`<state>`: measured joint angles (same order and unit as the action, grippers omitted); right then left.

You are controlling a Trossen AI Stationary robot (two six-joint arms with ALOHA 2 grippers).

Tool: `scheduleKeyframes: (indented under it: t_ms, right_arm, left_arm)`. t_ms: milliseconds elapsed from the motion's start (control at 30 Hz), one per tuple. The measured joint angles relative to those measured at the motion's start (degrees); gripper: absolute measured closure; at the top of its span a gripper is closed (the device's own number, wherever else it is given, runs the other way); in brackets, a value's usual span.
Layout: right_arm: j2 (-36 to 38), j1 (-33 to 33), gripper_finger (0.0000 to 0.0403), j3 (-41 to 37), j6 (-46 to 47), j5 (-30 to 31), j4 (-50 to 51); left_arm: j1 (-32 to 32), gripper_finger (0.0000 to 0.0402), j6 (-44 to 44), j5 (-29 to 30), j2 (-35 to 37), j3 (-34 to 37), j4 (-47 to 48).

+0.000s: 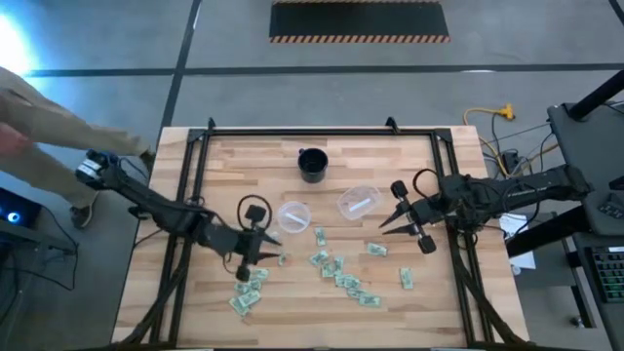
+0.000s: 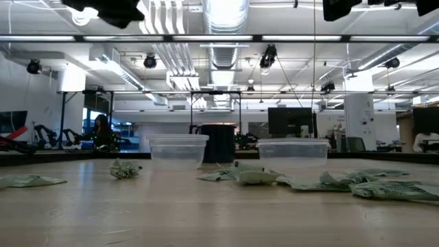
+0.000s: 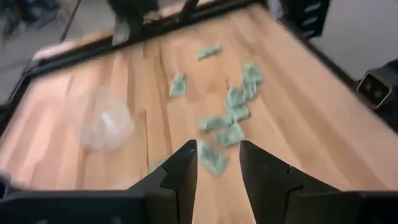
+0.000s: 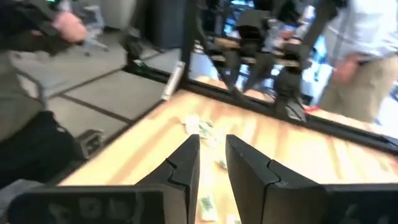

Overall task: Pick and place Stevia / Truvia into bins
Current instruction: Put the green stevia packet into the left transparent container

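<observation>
Several green and white Stevia packets (image 1: pixel 341 278) lie flat and scattered on the near half of the wooden table; more lie near the left arm (image 1: pixel 249 292). They also show in the left wrist view (image 3: pixel 230 118) and the low view (image 2: pixel 254 175). Two clear bins (image 1: pixel 292 214) (image 1: pixel 358 202) stand upright at mid-table. My left gripper (image 1: pixel 263 246) (image 3: pixel 217 168) is open, held above the table left of the packets. My right gripper (image 1: pixel 383 226) (image 4: pixel 212 155) hovers right of the bins, fingers narrowly apart, holding nothing.
A black cup (image 1: pixel 312 164) stands behind the bins toward the far edge. A black frame (image 1: pixel 292 132) runs round the table. A person (image 1: pixel 29 127) stands off the table's far left corner, and people show beyond the far edge in the right wrist view.
</observation>
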<state>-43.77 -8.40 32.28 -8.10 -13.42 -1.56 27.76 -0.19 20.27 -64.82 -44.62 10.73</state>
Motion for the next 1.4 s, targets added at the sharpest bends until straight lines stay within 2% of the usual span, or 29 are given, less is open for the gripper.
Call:
scheduleKeyframes:
  t_ms: [133,300,500,700,967,1200,1400]
  right_arm:
    - [0.6,0.0,0.0335,0.2,0.5,4.3,4.1]
    - [0.0,0.0,0.0335,-1.7,3.8,6.4,5.3]
    - [-0.3,-1.6,0.0335,-4.6,7.0,12.3,5.5]
    - [-0.7,-3.3,0.0335,-5.1,8.3,13.7,5.0]
    - [-0.7,-3.5,0.0335,-5.1,8.0,13.7,3.8]
    - [-0.7,-3.5,0.0335,-5.1,8.1,13.7,3.8]
    - [-0.7,-3.5,0.0335,-5.1,8.1,13.7,3.8]
  left_arm:
    - [3.2,0.0297,-7.0,4.5,-3.3,-0.3,3.7]
    - [3.6,0.0297,-15.8,5.2,-10.2,-0.1,7.5]
    - [3.6,0.0297,-16.1,5.2,-18.5,-0.2,7.7]
    - [3.5,0.0297,-16.0,5.2,-22.6,-0.4,7.7]
    - [3.0,0.0297,-14.0,5.4,-27.4,-0.4,3.0]
    - [2.7,0.0297,-12.9,5.2,-27.9,-0.7,2.7]
    - [2.6,0.0297,-12.3,2.5,-27.9,-0.6,2.2]
